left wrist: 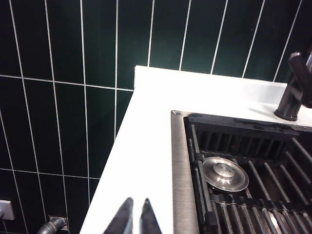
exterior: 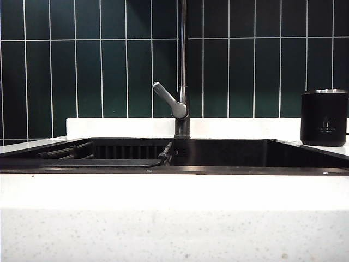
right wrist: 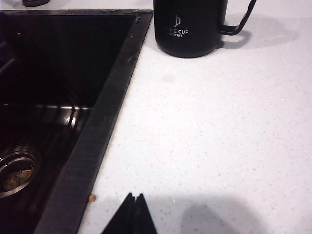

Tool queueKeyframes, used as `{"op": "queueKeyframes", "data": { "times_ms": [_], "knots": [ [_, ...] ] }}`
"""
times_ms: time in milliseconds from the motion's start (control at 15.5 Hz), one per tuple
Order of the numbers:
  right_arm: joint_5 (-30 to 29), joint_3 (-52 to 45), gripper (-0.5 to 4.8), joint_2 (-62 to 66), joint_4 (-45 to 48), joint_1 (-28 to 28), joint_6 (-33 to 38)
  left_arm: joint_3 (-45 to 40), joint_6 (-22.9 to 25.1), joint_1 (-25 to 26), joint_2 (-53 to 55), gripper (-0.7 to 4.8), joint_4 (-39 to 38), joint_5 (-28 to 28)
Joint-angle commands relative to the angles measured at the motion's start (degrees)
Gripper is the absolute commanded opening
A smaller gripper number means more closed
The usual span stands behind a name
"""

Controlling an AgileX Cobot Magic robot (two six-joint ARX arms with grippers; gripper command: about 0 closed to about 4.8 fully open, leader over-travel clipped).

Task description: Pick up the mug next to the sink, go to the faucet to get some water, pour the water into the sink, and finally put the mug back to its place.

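The matte black mug (exterior: 324, 117) stands upright on the white counter to the right of the sink (exterior: 174, 170); the right wrist view shows its pale logo and side handle (right wrist: 190, 27). My right gripper (right wrist: 135, 195) is shut and empty, low over the counter beside the sink rim (right wrist: 105, 126), well short of the mug. My left gripper (left wrist: 137, 204) hangs over the counter at the sink's left rim (left wrist: 178, 165), its tips closed to a thin slit with nothing between them. The faucet (exterior: 183, 65) rises behind the sink's middle, lever (exterior: 169, 100) angled left. No water shows. Neither gripper appears in the exterior view.
Dark rack bars (left wrist: 253, 204) and a round metal drain cover (left wrist: 225, 174) lie in the sink's left part. A drain strainer (right wrist: 14, 170) sits in the right part. Dark green tiles (exterior: 98, 76) back the counter. A small brown crumb (right wrist: 92, 198) lies by the rim.
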Motion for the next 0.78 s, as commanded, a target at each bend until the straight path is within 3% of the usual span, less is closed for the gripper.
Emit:
{"op": "queueKeyframes", "data": {
  "times_ms": [65,453,776],
  "knots": [
    [0.0,0.24,0.0,0.07,0.39,0.02,-0.13,0.09,0.02,0.04,-2.27,0.21,-3.15,0.15],
    [0.0,0.24,0.0,0.07,0.37,0.02,-0.13,0.09,0.02,2.32,-4.76,0.21,-8.26,0.46],
    [0.0,0.24,0.0,0.07,0.35,0.02,-0.13,0.09,-0.2,8.31,-4.76,0.21,-7.1,6.82]
  ]
}}
